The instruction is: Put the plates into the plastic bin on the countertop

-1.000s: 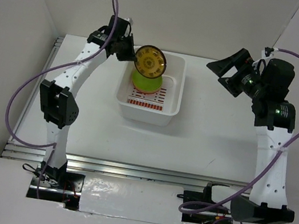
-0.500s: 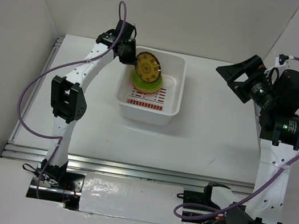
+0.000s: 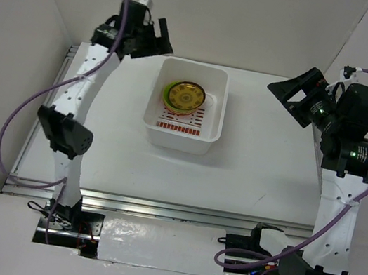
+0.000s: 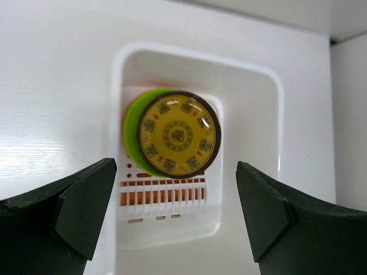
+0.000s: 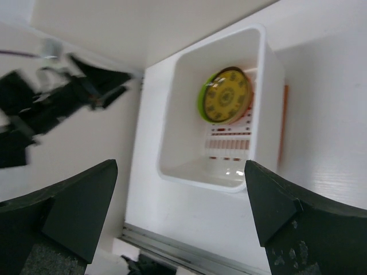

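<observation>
The white plastic bin stands on the countertop at the back centre. Inside it a brown-and-gold patterned plate lies on a lime green plate, stacked at the bin's far end. My left gripper hangs open, up and to the left of the bin, holding nothing. From the left wrist view the patterned plate and green plate sit far below the left gripper. My right gripper is open and empty, raised to the right of the bin. The right wrist view shows the bin and the patterned plate at a distance.
Red slot markings show on the bin's base at its near end. A metal rail runs along the countertop's front edge. White walls enclose the back and both sides.
My left gripper opened and let go of the patterned plate, which now lies flat on the green plate in the bin. The left arm then drew up and to the left. The right arm barely moved.
</observation>
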